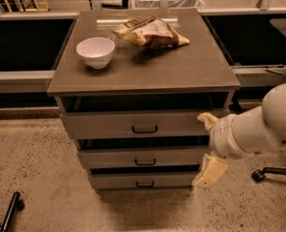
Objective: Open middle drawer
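Observation:
The cabinet has three grey-brown drawers. The middle drawer (pixel 133 156) is the second one, with a low flat front and a small dark bar handle (pixel 145 162) at its centre. It sits about level with the other fronts. My gripper (pixel 208 146) is at the cabinet's right front corner, level with the middle drawer. It is open, with one cream finger (pixel 207 120) by the top drawer's right end and the other finger (pixel 211 171) lower, by the bottom drawer. It holds nothing and is well to the right of the handle.
The top drawer (pixel 109 125) has a wider handle, and the bottom drawer (pixel 143 181) is below the middle one. A white bowl (pixel 95 51) and a snack bag (pixel 151 33) lie on the cabinet top. A chair wheel (pixel 257 175) is at the right and a dark leg (pixel 10 209) at the bottom left.

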Action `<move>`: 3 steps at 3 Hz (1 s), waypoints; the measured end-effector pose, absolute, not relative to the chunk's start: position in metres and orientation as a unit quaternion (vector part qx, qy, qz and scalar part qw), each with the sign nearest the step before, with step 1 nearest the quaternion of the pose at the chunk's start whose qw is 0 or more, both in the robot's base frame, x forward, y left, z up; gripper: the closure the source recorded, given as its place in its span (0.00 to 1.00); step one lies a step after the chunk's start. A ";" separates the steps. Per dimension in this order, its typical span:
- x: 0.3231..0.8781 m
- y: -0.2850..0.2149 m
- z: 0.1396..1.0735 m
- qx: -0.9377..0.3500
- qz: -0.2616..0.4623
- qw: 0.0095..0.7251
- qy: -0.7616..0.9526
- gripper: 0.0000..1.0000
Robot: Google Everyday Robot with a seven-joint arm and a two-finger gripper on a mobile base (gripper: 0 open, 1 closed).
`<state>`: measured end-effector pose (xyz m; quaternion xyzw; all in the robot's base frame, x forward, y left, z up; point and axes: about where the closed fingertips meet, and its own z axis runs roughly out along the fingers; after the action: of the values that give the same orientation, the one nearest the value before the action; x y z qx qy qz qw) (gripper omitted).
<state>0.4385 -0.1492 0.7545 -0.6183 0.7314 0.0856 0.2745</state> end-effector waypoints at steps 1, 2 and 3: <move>0.449 -0.129 0.681 -0.622 0.107 0.293 0.718 0.00; 0.467 -0.129 0.667 -0.609 0.095 0.317 0.721 0.00; 0.467 -0.129 0.668 -0.609 0.094 0.317 0.721 0.00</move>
<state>0.4675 -0.1290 0.6681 -0.6089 0.7208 0.0943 0.3174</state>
